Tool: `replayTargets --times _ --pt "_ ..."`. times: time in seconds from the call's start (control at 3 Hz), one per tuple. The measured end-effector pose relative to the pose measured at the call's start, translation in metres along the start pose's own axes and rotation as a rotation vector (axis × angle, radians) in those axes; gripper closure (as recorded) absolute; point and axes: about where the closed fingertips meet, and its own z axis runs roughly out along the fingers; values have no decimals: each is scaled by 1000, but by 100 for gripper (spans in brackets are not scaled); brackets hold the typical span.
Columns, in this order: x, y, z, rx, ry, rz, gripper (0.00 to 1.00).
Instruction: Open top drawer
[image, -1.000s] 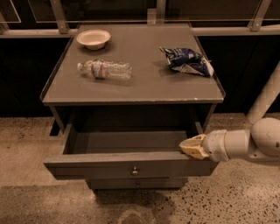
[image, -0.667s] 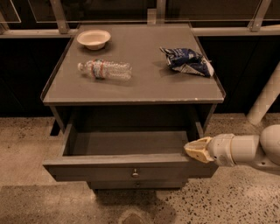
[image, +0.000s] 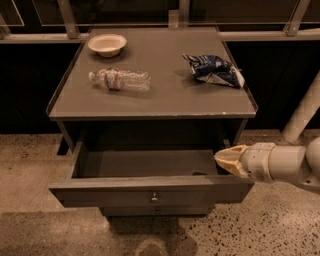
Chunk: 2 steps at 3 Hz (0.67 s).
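The top drawer (image: 125, 192) is pulled far out of the grey cabinet, and its inside looks empty. Its flat grey front carries a small round metal knob (image: 154, 197) at the centre. A second drawer front with a like knob (image: 157, 210) shows just below it. My gripper (image: 225, 159) comes in from the right on a white arm. Its cream-coloured tip sits at the drawer's right side wall, above the front right corner.
On the cabinet top (image: 165, 100) lie a white bowl (image: 107, 43) at the back left, a clear plastic bottle (image: 120, 79) on its side, and a blue chip bag (image: 214, 69) at the right. A white post (image: 302, 114) stands at the right. Speckled floor (image: 30, 160) surrounds the cabinet.
My gripper has risen a little, staying by the drawer's front right corner. The drawer stays open as before.
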Motion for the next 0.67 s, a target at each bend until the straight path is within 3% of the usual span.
replayTargets --times 0.67 --pt "0 0 0 0 0 0 37"
